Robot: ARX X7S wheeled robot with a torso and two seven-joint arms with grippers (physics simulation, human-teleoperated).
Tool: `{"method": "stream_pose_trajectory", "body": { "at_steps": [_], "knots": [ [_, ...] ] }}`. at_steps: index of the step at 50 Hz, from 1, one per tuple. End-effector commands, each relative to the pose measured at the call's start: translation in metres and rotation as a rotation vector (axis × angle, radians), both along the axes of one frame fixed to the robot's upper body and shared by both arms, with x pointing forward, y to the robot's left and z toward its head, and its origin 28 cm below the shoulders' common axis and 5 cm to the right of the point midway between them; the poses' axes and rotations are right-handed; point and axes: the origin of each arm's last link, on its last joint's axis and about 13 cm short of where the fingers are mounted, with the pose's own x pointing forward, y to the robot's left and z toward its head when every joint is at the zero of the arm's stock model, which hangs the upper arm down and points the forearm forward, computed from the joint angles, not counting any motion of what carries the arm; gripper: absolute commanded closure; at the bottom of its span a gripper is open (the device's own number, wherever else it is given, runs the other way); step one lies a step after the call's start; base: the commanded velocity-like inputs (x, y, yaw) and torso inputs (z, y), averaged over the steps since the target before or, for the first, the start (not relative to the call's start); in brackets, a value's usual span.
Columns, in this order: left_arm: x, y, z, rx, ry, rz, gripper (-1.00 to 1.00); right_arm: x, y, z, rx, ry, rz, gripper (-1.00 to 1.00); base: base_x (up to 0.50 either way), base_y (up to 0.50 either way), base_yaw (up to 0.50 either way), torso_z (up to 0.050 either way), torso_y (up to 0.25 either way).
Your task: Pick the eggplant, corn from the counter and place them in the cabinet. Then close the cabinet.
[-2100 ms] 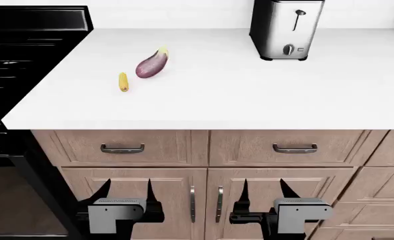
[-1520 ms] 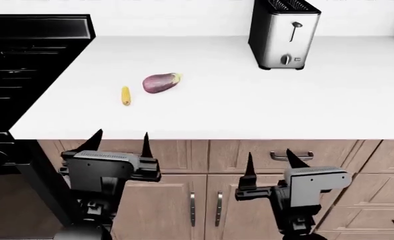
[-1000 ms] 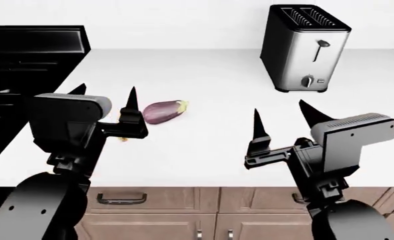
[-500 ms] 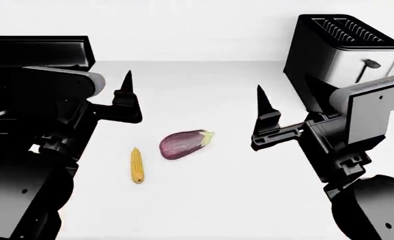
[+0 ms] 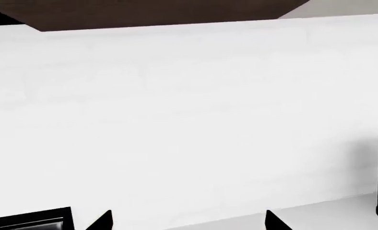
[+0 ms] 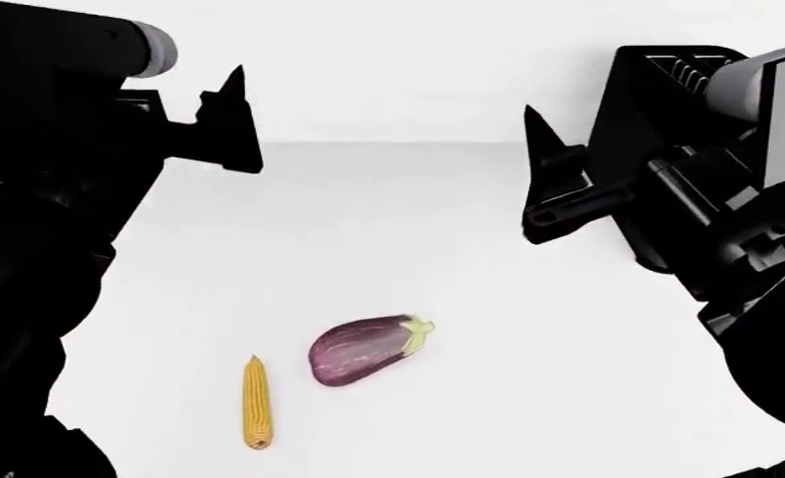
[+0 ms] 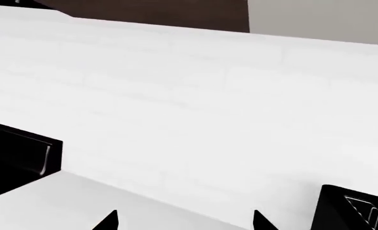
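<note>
The dark-purple eggplant [image 6: 360,349] lies on the white counter [image 6: 406,229] with its pale stem cap pointing right. The yellow corn [image 6: 256,402] lies just left of it, a small gap apart. My left gripper [image 6: 200,100] is held high over the counter's far left, well above and behind both. It is open and empty, as the left wrist view [image 5: 189,221] shows. My right gripper [image 6: 579,129] is held high at the right, also open and empty, as the right wrist view [image 7: 185,221] shows. Both wrist views face the white wall; neither shows the eggplant or the corn.
A toaster [image 6: 658,80] stands at the back right behind my right gripper and shows in the right wrist view [image 7: 355,206]. The black stove [image 7: 16,153] is at the counter's left. A dark brown cabinet underside [image 5: 144,12] hangs above the wall.
Both arms rose from in front of the lower cabinet doors to above the counter. The head view rose and moved closer, so the eggplant and corn now show lower in it.
</note>
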Motion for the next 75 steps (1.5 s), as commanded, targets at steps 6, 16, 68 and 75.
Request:
{"method": "stream_pose_trajectory", "body": {
  "at_steps": [6, 16, 68, 75],
  "knots": [
    [-0.004, -0.001, 0.011, 0.006, -0.015, -0.015, -1.00, -0.004, -0.002, 0.012, -0.028, 0.002, 0.011, -1.00, 0.07, 0.05, 0.00, 0.000, 0.000],
    [-0.008, -0.002, 0.010, 0.013, -0.022, -0.021, -1.00, -0.008, -0.005, 0.013, -0.001, -0.014, 0.012, -1.00, 0.04, 0.00, 0.00, 0.000, 0.000],
    [-0.057, 0.005, -0.013, 0.068, 0.310, -0.120, -1.00, -0.013, -0.006, 0.009, -0.036, -0.013, 0.006, -1.00, 0.04, 0.02, 0.00, 0.000, 0.000],
    [-0.097, 0.005, -0.017, 0.070, 0.378, -0.143, -1.00, -0.014, -0.006, 0.010, -0.036, -0.018, 0.002, -1.00, 0.00, 0.00, 0.00, 0.000, 0.000]
  ]
}}
